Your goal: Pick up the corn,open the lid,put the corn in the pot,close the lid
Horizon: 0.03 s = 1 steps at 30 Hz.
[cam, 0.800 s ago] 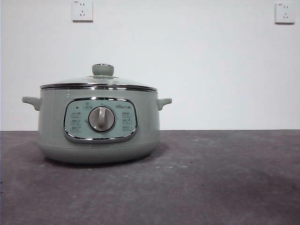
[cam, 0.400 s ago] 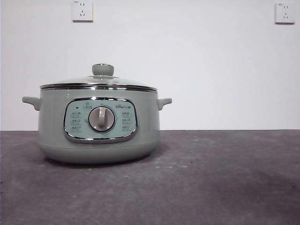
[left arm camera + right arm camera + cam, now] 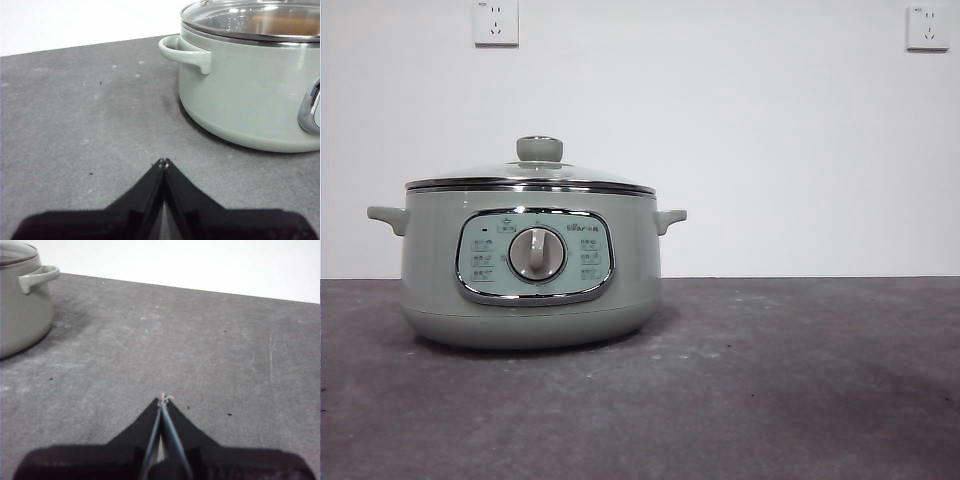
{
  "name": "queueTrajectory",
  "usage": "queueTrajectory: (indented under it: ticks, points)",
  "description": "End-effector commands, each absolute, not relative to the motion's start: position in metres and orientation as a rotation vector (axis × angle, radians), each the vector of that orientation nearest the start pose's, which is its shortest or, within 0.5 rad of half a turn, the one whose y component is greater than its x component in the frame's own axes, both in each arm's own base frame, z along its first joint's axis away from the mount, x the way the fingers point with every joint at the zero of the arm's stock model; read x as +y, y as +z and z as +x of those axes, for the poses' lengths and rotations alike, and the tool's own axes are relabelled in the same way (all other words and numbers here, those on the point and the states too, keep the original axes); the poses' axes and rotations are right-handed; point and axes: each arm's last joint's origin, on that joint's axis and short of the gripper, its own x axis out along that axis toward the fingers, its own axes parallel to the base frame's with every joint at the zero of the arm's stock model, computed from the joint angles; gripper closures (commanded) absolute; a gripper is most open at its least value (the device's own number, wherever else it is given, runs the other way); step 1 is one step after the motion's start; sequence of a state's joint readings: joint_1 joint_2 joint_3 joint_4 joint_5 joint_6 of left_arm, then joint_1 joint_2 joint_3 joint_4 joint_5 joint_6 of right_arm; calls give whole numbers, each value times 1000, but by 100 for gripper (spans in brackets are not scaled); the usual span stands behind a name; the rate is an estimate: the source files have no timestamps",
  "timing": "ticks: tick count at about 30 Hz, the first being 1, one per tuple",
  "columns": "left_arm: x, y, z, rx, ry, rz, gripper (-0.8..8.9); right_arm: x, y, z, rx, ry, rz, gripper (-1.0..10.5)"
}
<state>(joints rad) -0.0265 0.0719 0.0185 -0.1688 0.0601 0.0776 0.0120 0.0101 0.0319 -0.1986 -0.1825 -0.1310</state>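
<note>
Sage-green electric cooking pot [image 3: 530, 270], large and round with two small side handles, stands on the dark grey table [image 3: 770, 390], its chrome-framed control panel and silver dial [image 3: 537, 254] facing the front camera. Its round clear glass lid [image 3: 532, 178], with shiny metal rim and sage-green knob, sits closed on the pot. Through the glass, the left wrist view shows an orange-brown shape inside [image 3: 282, 22]; whether this is the corn cannot be told. Left gripper [image 3: 161, 163] hangs over bare table near the pot's side handle [image 3: 186, 51], black jaws pressed together, holding nothing. Right gripper [image 3: 163, 399] hangs over open table well apart from the pot, jaws likewise together and empty. Two white wall sockets [image 3: 496, 22] are mounted on the white wall behind.
</note>
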Motion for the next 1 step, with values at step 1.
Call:
queueTrajectory:
  ticks: [1]
  points:
    - [-4, 145, 99, 227, -90, 67, 814, 6, 152, 95, 165, 205, -115, 946]
